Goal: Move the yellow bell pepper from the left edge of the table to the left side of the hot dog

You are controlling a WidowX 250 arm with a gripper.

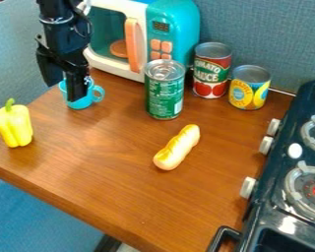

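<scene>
I have the black gripper (63, 91), fingers apart, at the turquoise cup (85, 102) on the brown wooden tabletop (114, 184), between blue-grey partition walls (262, 34) and the dark toy stove (268, 216).

Brown wooden tabletop (114, 177), yellow pepper (14, 127), blue cup (85, 102), toy microwave (178, 24), three cans (165, 96), bread roll (178, 147)

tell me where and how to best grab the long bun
The middle looks best: come straight down on the long bun and pinch across its narrow width, since it lies lengthwise on the counter, slim and slanted in the view.
</scene>
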